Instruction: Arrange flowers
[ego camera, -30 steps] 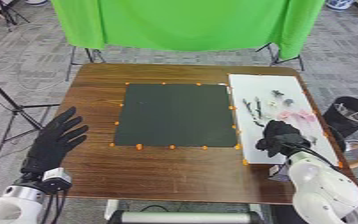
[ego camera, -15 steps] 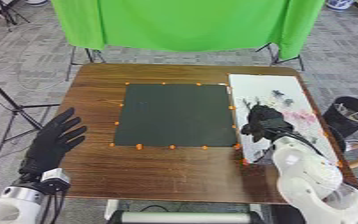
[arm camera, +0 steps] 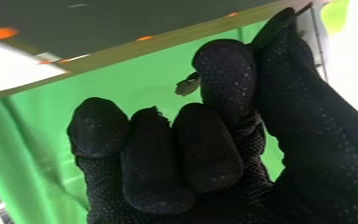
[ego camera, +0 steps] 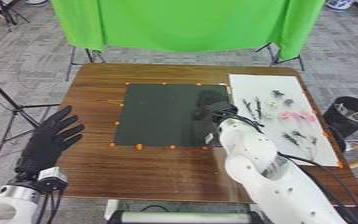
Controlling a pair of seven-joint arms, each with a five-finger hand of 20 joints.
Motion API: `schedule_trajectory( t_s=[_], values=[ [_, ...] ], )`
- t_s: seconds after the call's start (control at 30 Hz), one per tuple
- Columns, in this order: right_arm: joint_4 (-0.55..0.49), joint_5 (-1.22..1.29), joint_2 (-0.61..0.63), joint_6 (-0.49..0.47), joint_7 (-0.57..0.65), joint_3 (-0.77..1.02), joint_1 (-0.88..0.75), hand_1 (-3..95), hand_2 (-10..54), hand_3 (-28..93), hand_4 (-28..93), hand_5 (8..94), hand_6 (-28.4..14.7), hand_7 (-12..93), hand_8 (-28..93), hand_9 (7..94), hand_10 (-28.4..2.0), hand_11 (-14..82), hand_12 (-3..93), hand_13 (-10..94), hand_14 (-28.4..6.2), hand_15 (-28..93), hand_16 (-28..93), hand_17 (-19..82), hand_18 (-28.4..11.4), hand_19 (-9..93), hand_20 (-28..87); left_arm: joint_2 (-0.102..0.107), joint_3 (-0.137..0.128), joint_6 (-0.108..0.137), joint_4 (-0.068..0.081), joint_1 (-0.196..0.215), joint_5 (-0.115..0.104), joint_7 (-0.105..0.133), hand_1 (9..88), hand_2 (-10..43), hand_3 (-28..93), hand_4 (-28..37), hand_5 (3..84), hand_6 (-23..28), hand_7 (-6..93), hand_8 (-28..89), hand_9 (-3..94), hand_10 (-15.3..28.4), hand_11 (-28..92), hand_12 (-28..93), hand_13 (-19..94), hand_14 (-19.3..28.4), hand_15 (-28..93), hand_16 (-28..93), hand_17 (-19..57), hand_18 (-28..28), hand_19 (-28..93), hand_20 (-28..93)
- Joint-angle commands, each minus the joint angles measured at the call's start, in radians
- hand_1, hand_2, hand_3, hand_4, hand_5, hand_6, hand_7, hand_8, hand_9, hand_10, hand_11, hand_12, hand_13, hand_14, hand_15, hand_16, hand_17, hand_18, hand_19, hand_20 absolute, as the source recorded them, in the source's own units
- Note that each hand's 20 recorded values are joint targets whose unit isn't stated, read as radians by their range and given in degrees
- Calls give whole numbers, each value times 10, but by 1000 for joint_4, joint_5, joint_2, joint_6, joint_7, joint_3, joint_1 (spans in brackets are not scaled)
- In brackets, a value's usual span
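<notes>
Green cloth behind, brown tabletop in front. Right hand is over the black mat, inboard of its right edge; fingers curled, looks like pinching a leafy sprig by the index fingertip. Can't read the sprig's long axis. Key relation: most of the mat lies left of that hand, so the set-down probably needs a small leftward shift, then down. Right arm is nearer. White board beyond the mat's right edge carries pink flowers and loose stems. Left hand spread, by tabletop's left edge. Delta: right hand was over the board, now over the mat.
</notes>
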Motion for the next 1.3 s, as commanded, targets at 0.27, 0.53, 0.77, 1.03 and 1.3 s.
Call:
schedule_trajectory(
  t_s=[0.27, 0.53, 0.77, 1.03, 1.3],
  values=[
    [117, -58, -228, -31, 4, -145, 71, 324, -95, 918, -79, 800, -5, 550, 292, 840, -92, 767, 550, 761, -115, 923, 409, 455, -240, 932, 584, 26, 24, 5, 6, -31, 5, -19, 261, -56, 683, -238, 266, 26, 207, -109, 240, 118, 191, 161, 209, 163, 298, 3, -95, 228, 428, 85],
    [189, -66, -274, 1, 42, -205, 86, 325, -95, 916, -82, 802, -1, 545, 291, 841, -91, 765, 551, 762, -113, 921, 410, 457, -239, 932, 584, 33, 57, -29, 31, -108, 24, -69, 261, -55, 683, -238, 265, 26, 207, -108, 240, 118, 190, 161, 210, 162, 298, 3, -95, 228, 429, 85],
    [227, -51, -292, 26, 91, -248, 99, 328, -95, 912, -90, 803, 1, 541, 293, 841, -88, 762, 553, 766, -112, 919, 411, 460, -239, 932, 584, 32, 82, -62, 52, -173, 41, -118, 260, -55, 683, -237, 265, 26, 207, -108, 240, 118, 189, 162, 210, 162, 298, 3, -95, 227, 429, 85],
    [262, -12, -300, 77, 116, -296, 123, 336, -95, 904, -108, 804, 5, 531, 291, 840, -87, 754, 552, 765, -110, 915, 413, 463, -237, 932, 582, 28, 106, -92, 72, -229, 55, -157, 261, -56, 684, -238, 265, 26, 207, -108, 240, 118, 189, 162, 209, 162, 298, 3, -94, 227, 428, 85],
    [300, 12, -327, 120, 144, -307, 130, 344, -95, 897, -119, 804, 8, 524, 289, 840, -86, 748, 552, 767, -109, 912, 412, 463, -235, 932, 580, 27, 141, -139, 103, -310, 68, -216, 260, -55, 683, -238, 266, 26, 207, -108, 240, 117, 189, 162, 210, 162, 298, 3, -95, 227, 428, 86]
  ],
)
